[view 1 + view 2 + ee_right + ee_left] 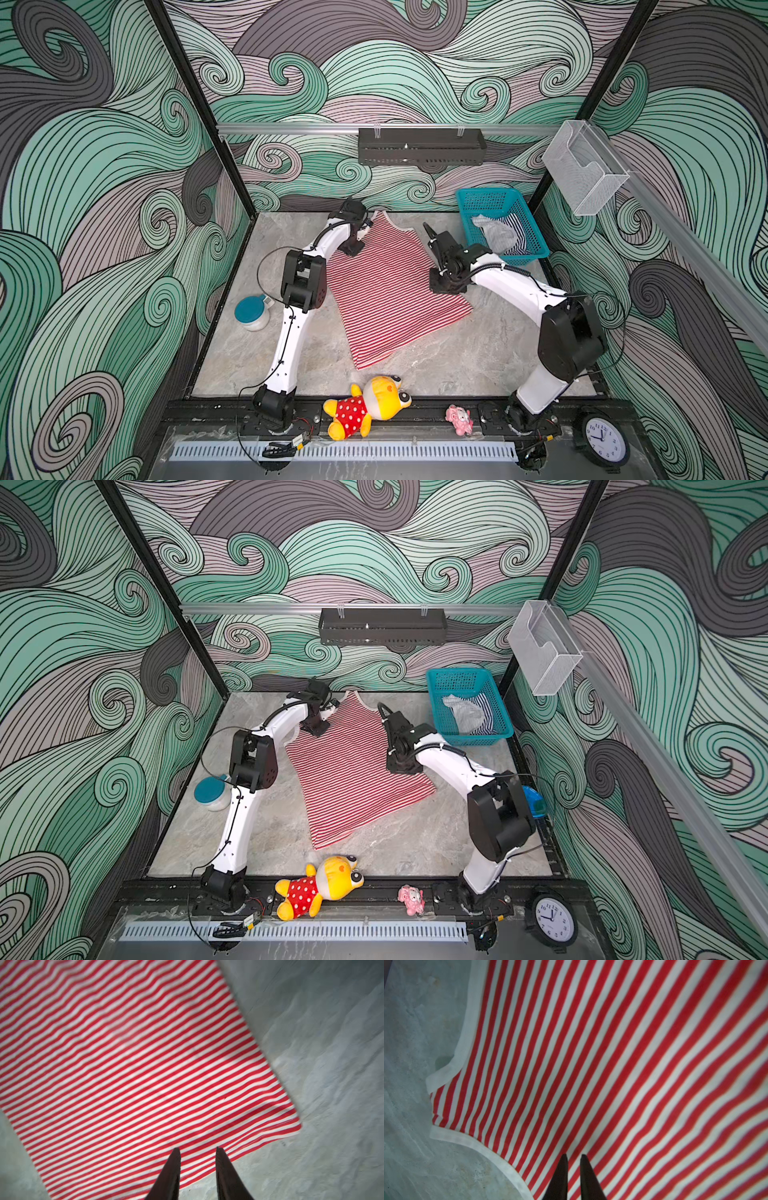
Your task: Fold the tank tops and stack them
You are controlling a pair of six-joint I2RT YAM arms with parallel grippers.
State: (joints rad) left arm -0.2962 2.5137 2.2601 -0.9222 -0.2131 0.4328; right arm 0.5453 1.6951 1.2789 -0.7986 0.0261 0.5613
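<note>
In both top views the red-and-white tank top [390, 299] [353, 783] lies spread flat and slanted in the middle of the grey marbled tabletop [457, 357], straps towards the back wall. The navy-and-white tank top [517, 232] sits crumpled in the teal lattice plastic basket [486, 193] at the back right, beside a pale grey bunch of cloth [496, 239]. The left gripper [352, 250] points down over the red top's strap end and the right gripper [446, 289] over its right side edge. Both claws are partly open. In the left wrist view the soft knit shows even red and white bands and a curved white binding [467, 1028] along the armhole. The dark tapered fingers [560, 1178] stand a narrow slit apart above the cloth, clamping nothing. In the right wrist view the stripes ripple gently towards a straight side edge. The fingers [170, 1178] stand wider apart near that edge, empty, and the tips are clear of the fabric.
</note>
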